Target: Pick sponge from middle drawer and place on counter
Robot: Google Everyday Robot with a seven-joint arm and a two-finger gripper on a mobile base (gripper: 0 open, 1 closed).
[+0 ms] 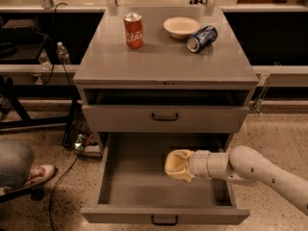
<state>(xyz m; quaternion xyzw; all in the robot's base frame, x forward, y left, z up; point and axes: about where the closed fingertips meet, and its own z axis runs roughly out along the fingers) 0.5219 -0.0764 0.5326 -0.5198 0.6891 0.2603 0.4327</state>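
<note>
The gripper (177, 164) hangs over the right half of the open middle drawer (139, 184). Its fingers (185, 154) pinch the sponge (173, 172), which sits clear of the drawer's right wall and front rim. The drawer's left half is bare floor. The drawer above (164, 118) is shut. On the worktop (163, 61), 1 red can (133, 30), 1 bowl (181, 27) and 1 tipped blue can (202, 38) crowd the back edge, leaving the front half open.
</note>
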